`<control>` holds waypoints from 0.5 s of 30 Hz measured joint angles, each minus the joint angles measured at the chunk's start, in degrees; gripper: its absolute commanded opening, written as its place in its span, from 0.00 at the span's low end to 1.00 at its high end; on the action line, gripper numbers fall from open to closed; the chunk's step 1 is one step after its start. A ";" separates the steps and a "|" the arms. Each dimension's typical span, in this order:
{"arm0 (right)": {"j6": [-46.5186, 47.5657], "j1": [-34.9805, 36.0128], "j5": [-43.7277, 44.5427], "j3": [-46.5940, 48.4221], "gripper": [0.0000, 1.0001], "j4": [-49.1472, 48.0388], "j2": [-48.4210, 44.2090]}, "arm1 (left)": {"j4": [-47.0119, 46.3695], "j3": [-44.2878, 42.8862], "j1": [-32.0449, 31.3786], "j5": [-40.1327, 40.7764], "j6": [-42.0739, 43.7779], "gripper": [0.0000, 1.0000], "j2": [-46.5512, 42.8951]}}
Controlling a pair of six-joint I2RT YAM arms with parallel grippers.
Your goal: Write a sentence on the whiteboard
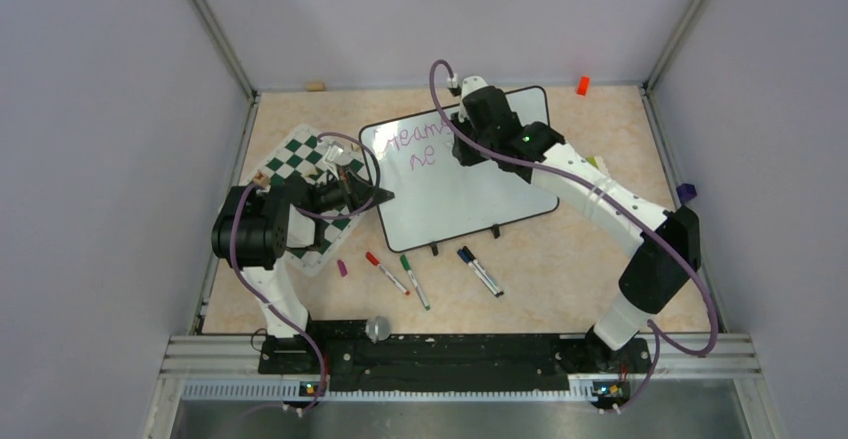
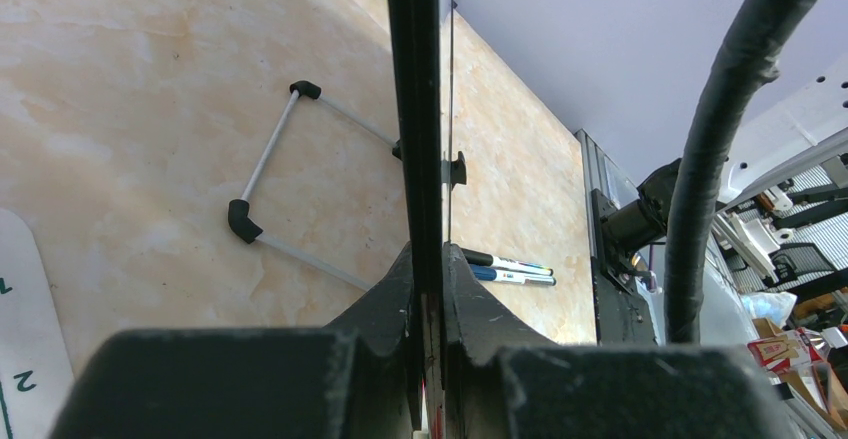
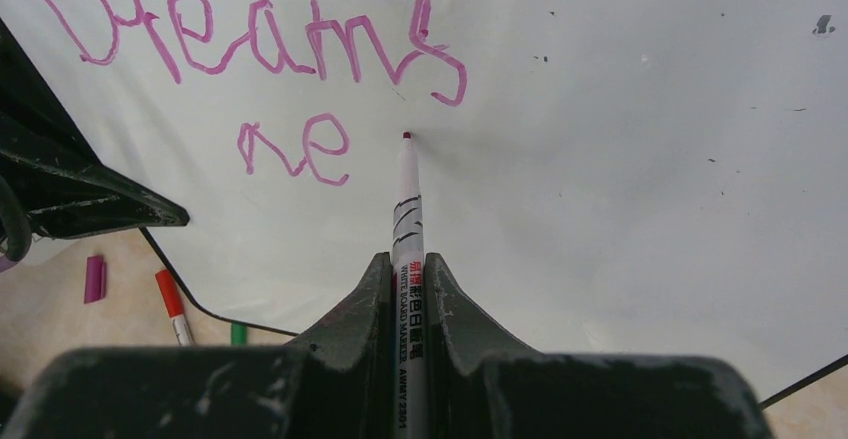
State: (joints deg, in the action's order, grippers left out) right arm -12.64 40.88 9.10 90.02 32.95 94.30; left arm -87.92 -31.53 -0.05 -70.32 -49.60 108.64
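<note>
The whiteboard [image 1: 470,184] lies slanted across the middle of the table. The sentence [image 3: 260,49] in purple-pink marker reads "Dreams" with "ne" under it, near the board's far left corner [image 1: 410,144]. My right gripper [image 3: 408,259] is shut on a white whiteboard marker [image 3: 408,209]. The marker's tip touches the board just right of "ne". From above, that gripper [image 1: 470,119] hovers over the board's far edge. My left gripper [image 2: 428,254] is shut on the whiteboard's black-framed left edge [image 2: 415,109], about midway along it.
A green-and-white chess mat [image 1: 305,174] lies under the left arm. Red [image 1: 385,271], green [image 1: 414,279] and two dark-capped markers [image 1: 480,270] lie in front of the board, beside a purple cap [image 1: 342,268]. An orange object [image 1: 582,85] sits at the back wall.
</note>
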 measured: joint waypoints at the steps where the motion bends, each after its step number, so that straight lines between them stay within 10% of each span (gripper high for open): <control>1: -0.02 -0.20 -0.11 0.00 0.00 0.00 0.00 | 0.00 0.00 0.00 0.00 0.00 0.00 0.00; 15: -0.02 -0.17 -2.56 0.00 0.00 -0.13 0.00 | -0.02 0.00 0.00 -0.02 0.00 0.00 0.00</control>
State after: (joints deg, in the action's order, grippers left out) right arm -12.67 40.71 6.55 90.02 32.82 94.30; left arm -87.94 -31.53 -0.05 -70.35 -49.60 108.64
